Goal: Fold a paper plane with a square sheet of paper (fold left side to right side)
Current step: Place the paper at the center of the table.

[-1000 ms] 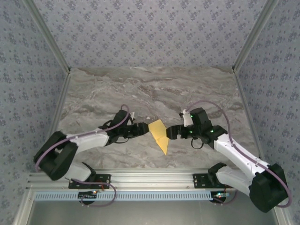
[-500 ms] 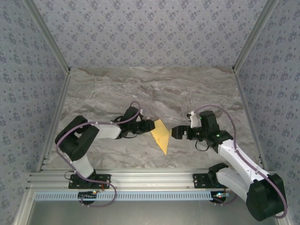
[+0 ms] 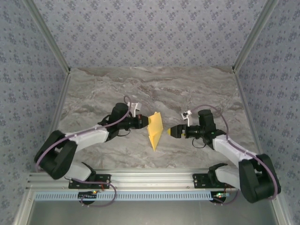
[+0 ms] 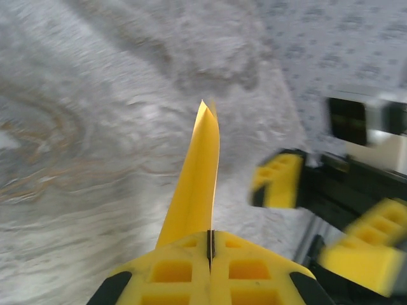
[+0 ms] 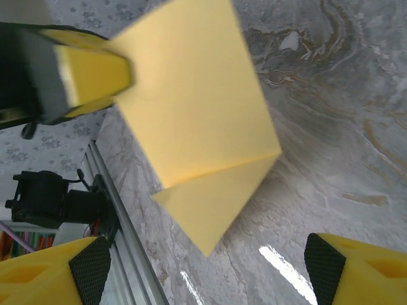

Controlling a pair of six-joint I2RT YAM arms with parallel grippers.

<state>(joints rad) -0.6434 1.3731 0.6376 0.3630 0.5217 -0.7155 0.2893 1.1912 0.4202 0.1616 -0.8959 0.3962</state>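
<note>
**Surface:** table (image 3: 187, 89), grey-brown marbled top.

**Enclosure:** walls (image 3: 150, 33) in a blue-grey floral pattern on three sides, with pale metal posts (image 3: 48, 35) at the corners. An aluminium rail (image 3: 154, 180) runs along the near edge and carries both arm bases.

**Item:** paper (image 3: 154, 130), yellow-orange, folded to a pointed shape with one diagonal flap. It sits near the table's middle, between the two claws, held on edge with its point toward the rail.

**Left gripper** (image 3: 146, 123): pads pressed together, pinching the paper's left edge. In the left wrist view the paper (image 4: 197, 171) rises as a thin blade from the closed pads (image 4: 172, 273).

**Right gripper** (image 3: 170, 132): fingers (image 5: 362, 267) spread wide, just beside the paper's right side and apart from it.

**Obscured:** the pinched edge is hidden inside the left pads. Whether the paper's point rests on the table cannot be told. The right gripper is blurred in the left wrist view.
</note>
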